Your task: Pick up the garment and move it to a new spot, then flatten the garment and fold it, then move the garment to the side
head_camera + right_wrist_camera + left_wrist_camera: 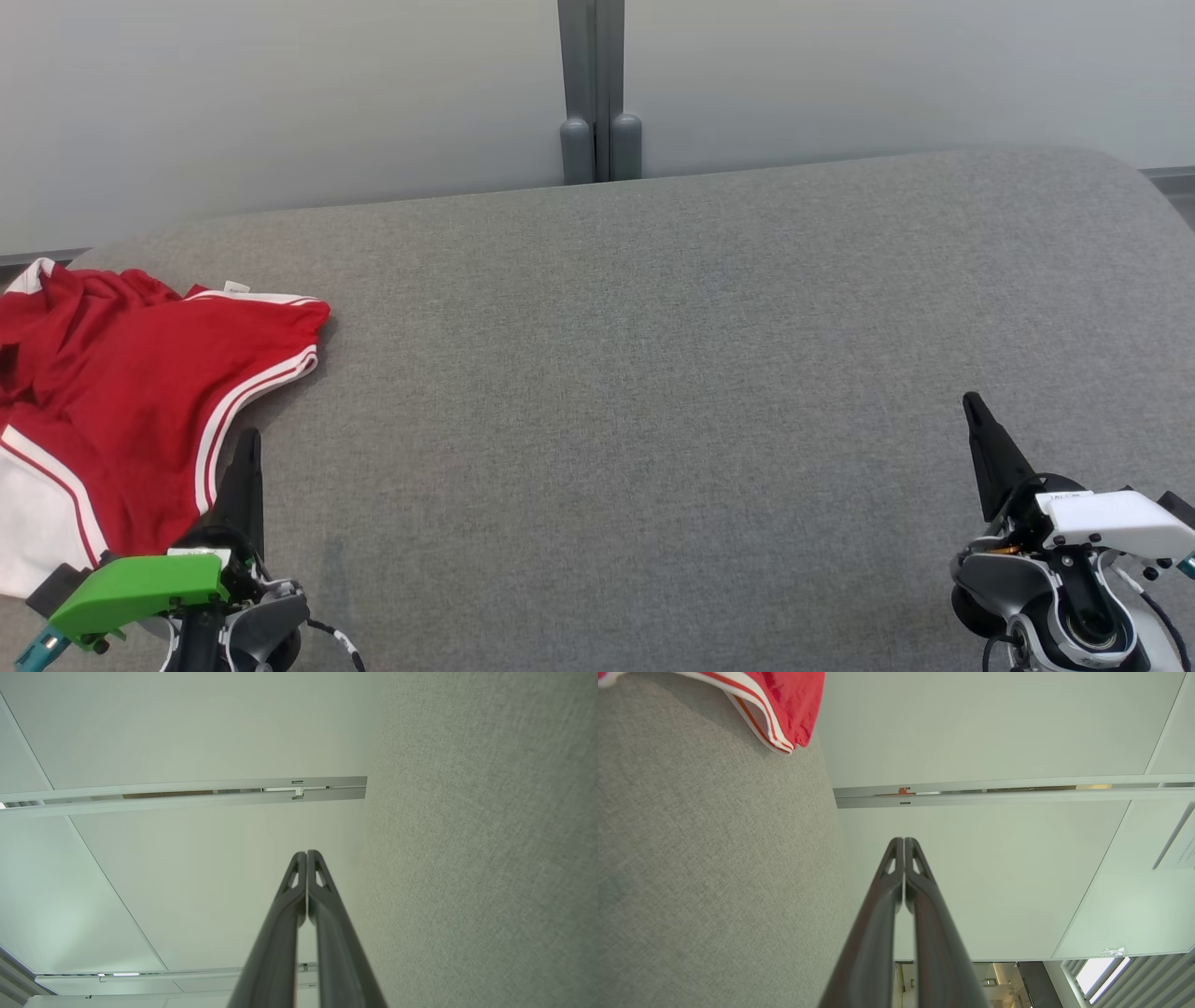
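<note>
Grey woven surface (653,373), rounded corners; red garment (121,392), white-striped, crumpled at its left edge, long axis seemingly near-left to far-right, partly cropped; left gripper (248,443) and right gripper (974,406) both pressed together.

The garment (121,392) is bright red, edged along its hem with thin white stripes in pairs. At its near corner it has a white panel crossed by a narrow red line. The surface (653,373) is mid-grey with a fine woven fleck, plain all over. The wall (280,93) behind is pale grey-white and unpatterned, and the post (597,84) against it is a darker slate grey. The left end effector (247,437) has black fingers and a vivid green cover (140,586) with a teal tip. The right end effector (971,403) has the same black fingers and a white cover (1116,523), with silver-grey and black housings below.
</note>
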